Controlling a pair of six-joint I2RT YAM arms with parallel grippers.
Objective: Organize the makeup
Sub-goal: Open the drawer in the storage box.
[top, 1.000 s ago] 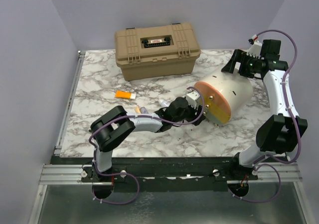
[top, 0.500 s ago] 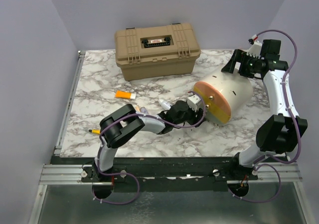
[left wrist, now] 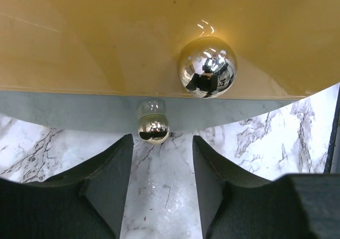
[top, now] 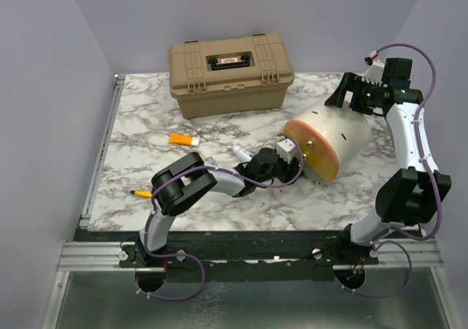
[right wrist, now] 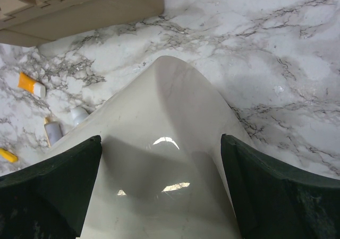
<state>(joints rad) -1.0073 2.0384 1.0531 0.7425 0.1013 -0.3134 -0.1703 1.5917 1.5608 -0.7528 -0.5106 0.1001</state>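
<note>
The cream-and-orange round pouch (top: 333, 142) lies on its side. My left gripper (top: 284, 156) is low at its orange face (left wrist: 133, 32), open, with only marble between the fingers. A small gold ball (left wrist: 153, 128) sits just ahead of the fingertips and a bigger chrome ball (left wrist: 207, 67) higher on the face. My right gripper (top: 349, 93) is open wide, straddling the pouch's cream wall (right wrist: 164, 159); whether it touches I cannot tell. Of the makeup, an orange tube (top: 183, 139), a pale tube (top: 240, 152) and a yellow pencil (top: 141, 194) lie on the table.
The big tan hard case (top: 230, 73) stands shut at the back centre. In the right wrist view its corner (right wrist: 79, 5) is at top left, with the orange tube (right wrist: 31, 85) and a pale tube (right wrist: 52, 130) below it. A metal rail (top: 99, 161) borders the table's left edge.
My left arm's elbow has swung up and right, uncovering the yellow pencil. The left gripper stays at the pouch's face. The right arm has not moved.
</note>
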